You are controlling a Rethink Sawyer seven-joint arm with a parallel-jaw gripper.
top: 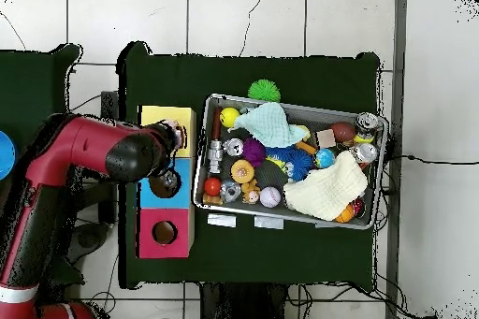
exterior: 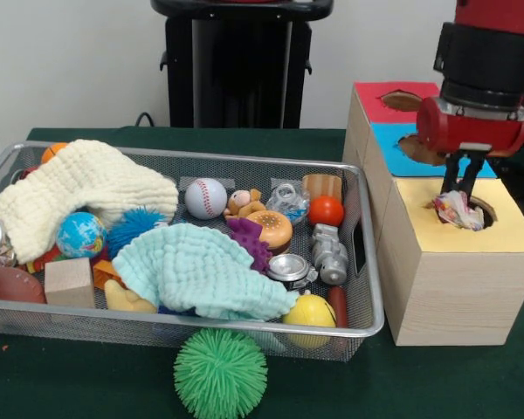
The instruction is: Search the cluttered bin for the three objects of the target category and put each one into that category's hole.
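Observation:
My gripper (exterior: 460,190) hangs over the yellow-surround hole (exterior: 480,212) on the wood-grain box at the right. Its two dark fingers are close together on a white wrinkly wad with red, blue and yellow patches (exterior: 458,210), which sits half in the hole's mouth. In the overhead view the gripper (top: 172,134) covers the hole on the yellow box top (top: 154,117). The wire mesh bin (exterior: 365,229) stands left of the boxes, full of clutter. No other printed wad shows in it.
The blue-surround hole (exterior: 417,148) and the red-surround hole (exterior: 401,99) lie behind the yellow one. The bin holds a cream cloth (exterior: 79,188), a mint cloth (exterior: 201,271), a baseball (exterior: 206,197) and several toys. A green spiky ball (exterior: 220,374) lies on the table before the bin.

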